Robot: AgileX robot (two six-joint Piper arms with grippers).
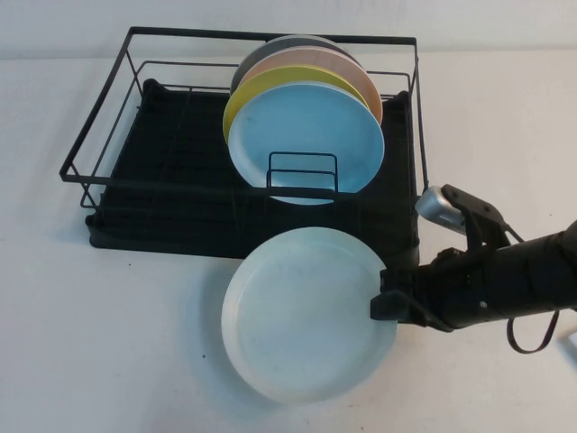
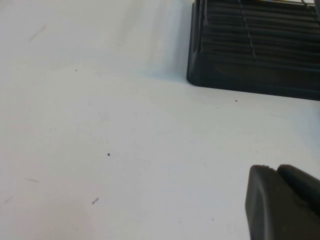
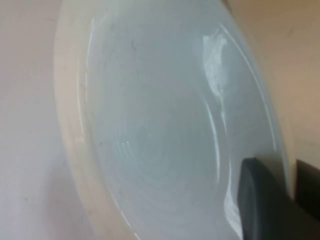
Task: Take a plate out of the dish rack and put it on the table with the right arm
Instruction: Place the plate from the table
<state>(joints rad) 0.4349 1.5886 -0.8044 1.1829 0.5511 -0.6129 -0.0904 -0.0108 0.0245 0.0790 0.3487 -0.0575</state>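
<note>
Round pale mint-white glossy plate with a raised rim (image 1: 302, 316) sits out of the rack, in front of it on the large plain white table (image 1: 108, 343), its far edge just beside the rack's front edge. High view cannot settle whether it lies flat or is tilted slightly up on its right side.

Right arm's black gripper (image 1: 386, 298) is at the plate's right rim; the fingers are closed onto the rim, gripping it. Right wrist view shows the plate's inner face (image 3: 165, 130) filling the frame with a dark finger (image 3: 260, 200) pressed over its edge. The right arm, black with a silver-grey cylindrical part (image 1: 440, 207) and cable, reaches in from the right side of the table.

Rectangular black wire-frame dish rack with black ribbed tray base (image 1: 180, 171) stands behind the plate. In its right half, upright and stacked face to face: a sky-blue plate (image 1: 306, 144) in front, a yellow plate (image 1: 236, 108) behind it, then a pinkish plate (image 1: 361, 81) and a dark grey plate (image 1: 270, 45) at the back.

Left gripper (image 2: 282, 202) shows only as a dark part at the left wrist view's edge, over bare table near a rack corner (image 2: 240, 60); its jaws are shut on nothing.
</note>
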